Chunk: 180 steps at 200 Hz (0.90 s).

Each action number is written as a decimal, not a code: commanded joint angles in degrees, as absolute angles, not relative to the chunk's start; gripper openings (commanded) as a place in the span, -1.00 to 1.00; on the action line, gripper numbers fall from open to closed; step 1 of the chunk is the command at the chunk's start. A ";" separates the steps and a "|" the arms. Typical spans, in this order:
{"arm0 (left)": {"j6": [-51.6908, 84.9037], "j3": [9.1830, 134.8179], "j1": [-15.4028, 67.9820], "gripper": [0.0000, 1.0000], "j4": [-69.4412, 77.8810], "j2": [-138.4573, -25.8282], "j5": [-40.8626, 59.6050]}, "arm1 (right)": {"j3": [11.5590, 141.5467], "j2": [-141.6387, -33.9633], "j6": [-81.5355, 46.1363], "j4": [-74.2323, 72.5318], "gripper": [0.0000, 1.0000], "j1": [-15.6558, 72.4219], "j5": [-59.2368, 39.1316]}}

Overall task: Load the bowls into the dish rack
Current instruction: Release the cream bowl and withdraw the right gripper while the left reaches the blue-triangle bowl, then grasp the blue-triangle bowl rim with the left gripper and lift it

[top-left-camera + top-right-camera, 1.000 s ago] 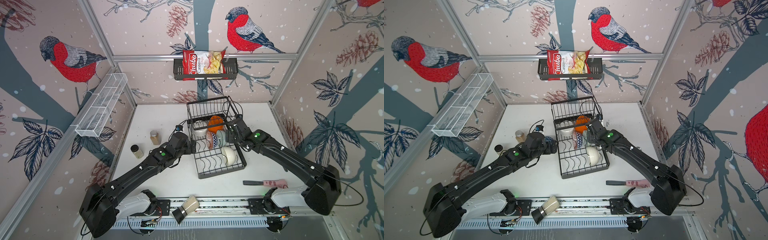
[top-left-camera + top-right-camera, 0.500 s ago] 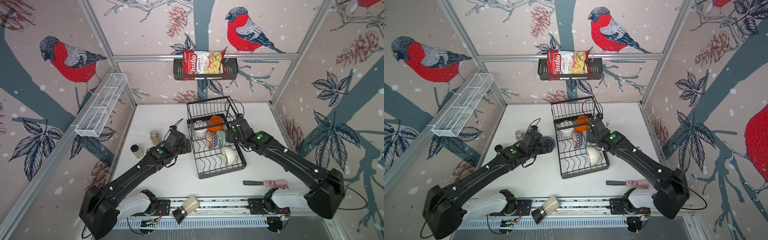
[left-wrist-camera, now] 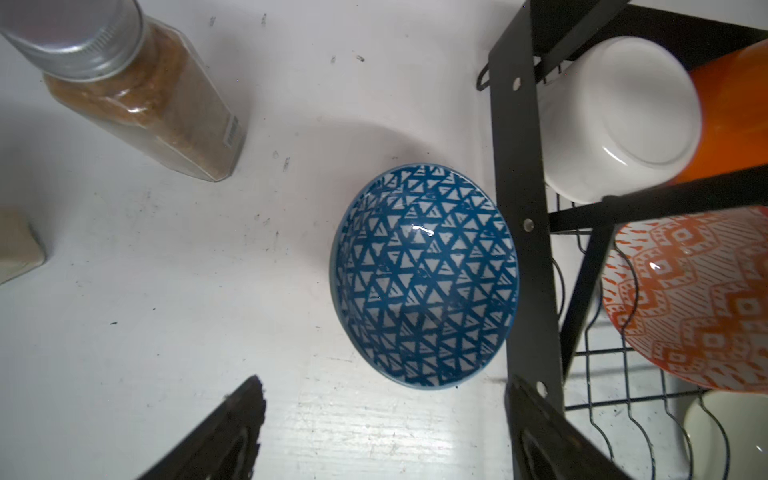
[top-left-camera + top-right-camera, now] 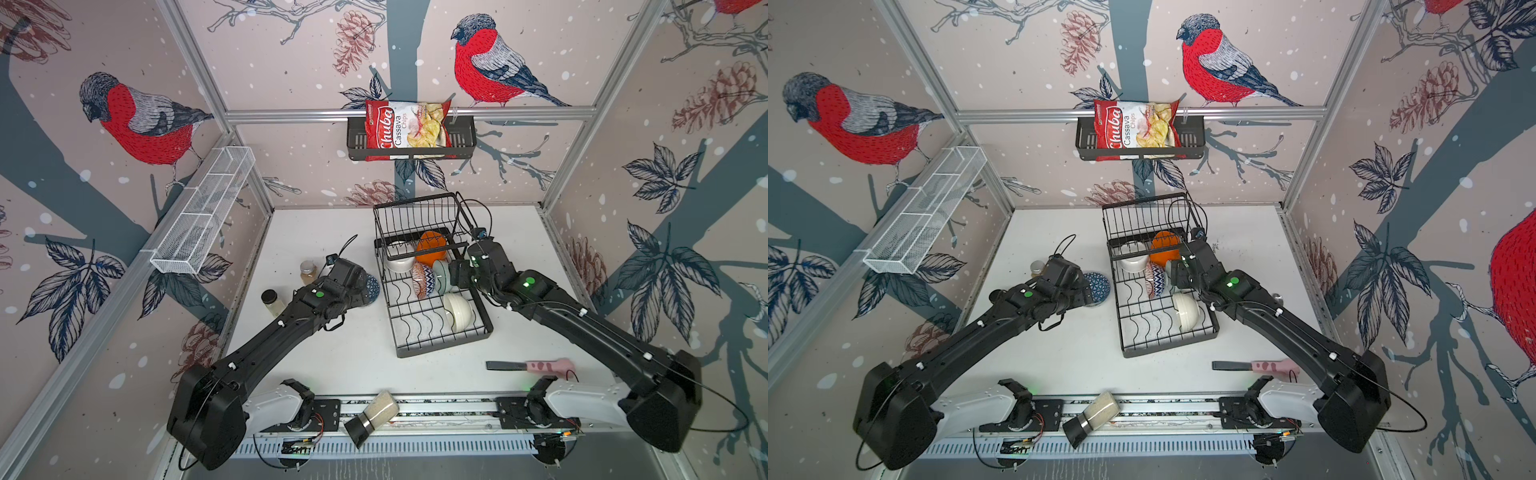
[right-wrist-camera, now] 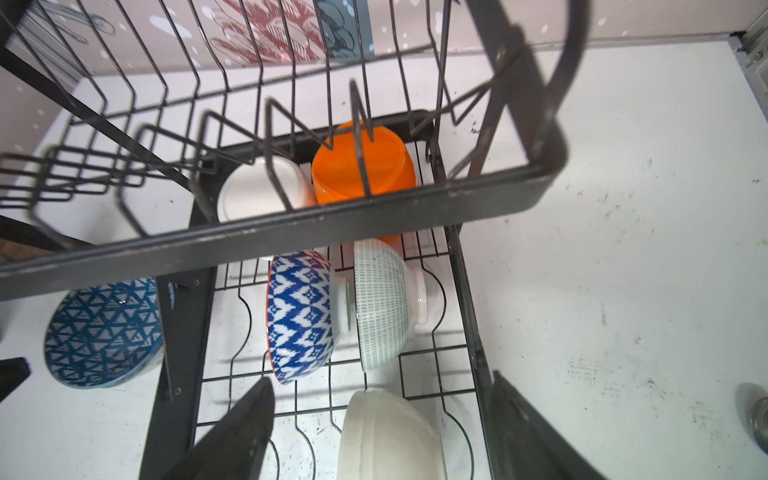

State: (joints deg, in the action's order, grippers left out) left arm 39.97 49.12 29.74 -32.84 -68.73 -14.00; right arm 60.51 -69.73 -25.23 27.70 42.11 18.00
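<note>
A blue triangle-patterned bowl (image 4: 372,286) (image 3: 424,274) (image 5: 102,332) sits upright on the table against the left side of the black dish rack (image 4: 444,348) (image 5: 291,232). My left gripper (image 3: 382,388) hangs open just short of that bowl, touching nothing. In the rack stand an orange bowl (image 5: 361,166), a white bowl (image 5: 253,191), a blue-patterned bowl (image 5: 299,316), a green-striped bowl (image 5: 380,303) and another white bowl (image 5: 386,436). My right gripper (image 5: 380,382) (image 4: 455,272) is open above the rack's right side, over that nearer white bowl, holding nothing.
Two spice jars (image 4: 308,271) (image 4: 270,298) stand left of the blue bowl. A third jar (image 4: 374,415) lies on the front rail. A pink-handled tool (image 4: 532,366) lies at the front right. A chips basket (image 4: 411,137) and a white mesh shelf (image 4: 203,216) hang on the walls.
My left gripper has drawn a little to the left, away from the rack, and its jaws have narrowed slightly. The right gripper has barely moved.
</note>
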 commanded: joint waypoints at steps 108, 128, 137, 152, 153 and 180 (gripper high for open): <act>38.08 55.56 27.57 0.13 -37.17 -82.68 -19.44 | 57.66 -68.70 -24.35 23.77 0.60 42.27 16.62; 37.60 56.09 27.49 0.02 -36.79 -83.85 -19.16 | 57.48 -69.06 -24.50 23.47 0.60 42.27 16.27; 37.45 56.39 27.40 -0.04 -36.73 -84.34 -19.12 | 57.48 -69.20 -24.46 23.46 0.60 42.28 16.11; 37.18 56.58 27.42 -0.11 -36.63 -85.05 -19.10 | 57.48 -69.37 -24.50 23.37 0.60 42.23 15.91; 37.18 56.63 27.42 -0.12 -36.64 -85.15 -19.08 | 57.48 -69.45 -24.51 23.38 0.60 42.25 15.87; 36.94 56.80 27.34 -0.27 -36.15 -85.93 -19.09 | 57.47 -69.55 -24.50 23.33 0.60 42.28 15.67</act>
